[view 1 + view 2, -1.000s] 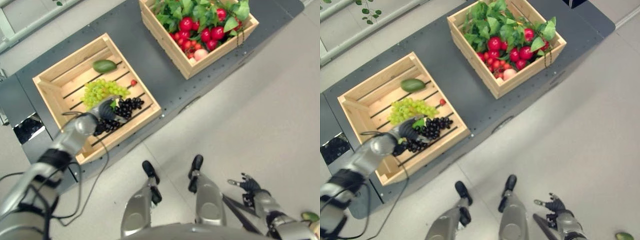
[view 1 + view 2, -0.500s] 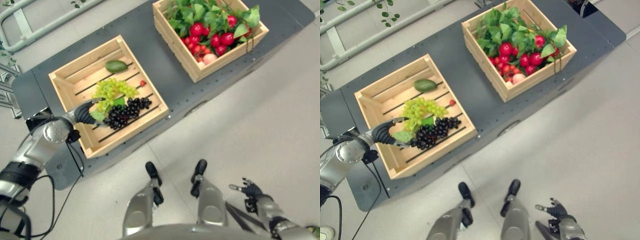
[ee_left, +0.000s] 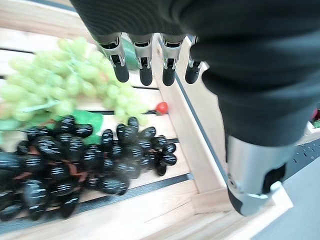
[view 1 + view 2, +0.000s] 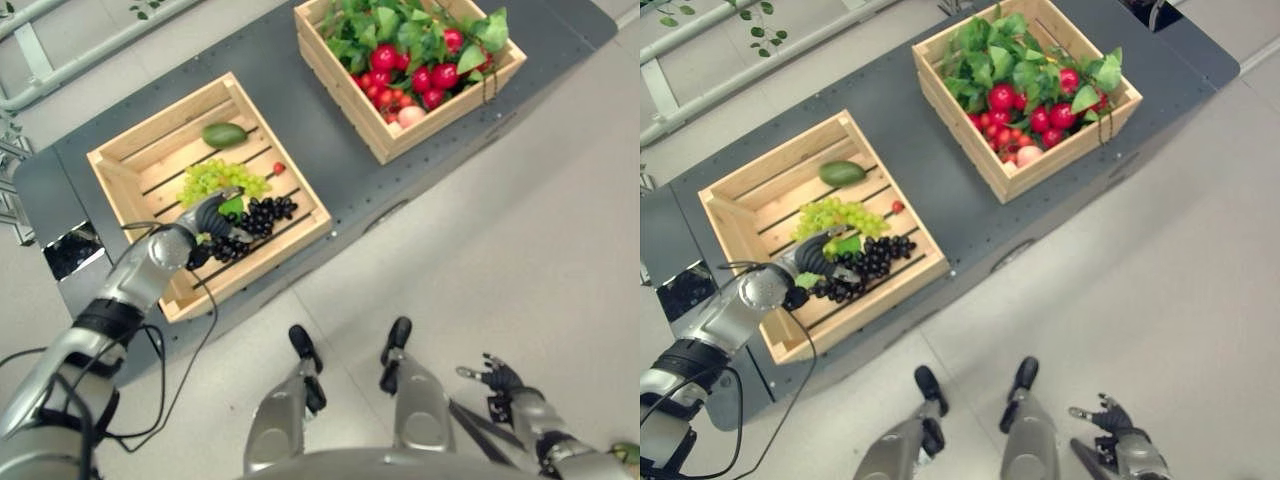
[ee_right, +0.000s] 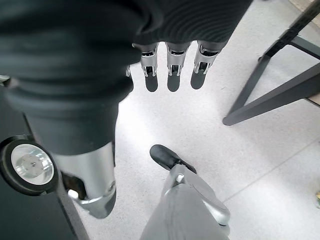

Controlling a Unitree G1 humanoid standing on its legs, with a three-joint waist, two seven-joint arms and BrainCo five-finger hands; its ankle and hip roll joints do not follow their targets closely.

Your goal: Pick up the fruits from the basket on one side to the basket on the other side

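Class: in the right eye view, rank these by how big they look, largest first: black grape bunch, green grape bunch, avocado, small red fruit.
1-2. Black grape bunch and green grape bunch: alike
3. Avocado
4. Small red fruit

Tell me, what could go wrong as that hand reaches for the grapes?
The left hand hangs open over the black grapes, with the green grapes packed alongside: it might drag both bunches, or pull loose berries off. The small red fruit near the crate wall could get knocked.
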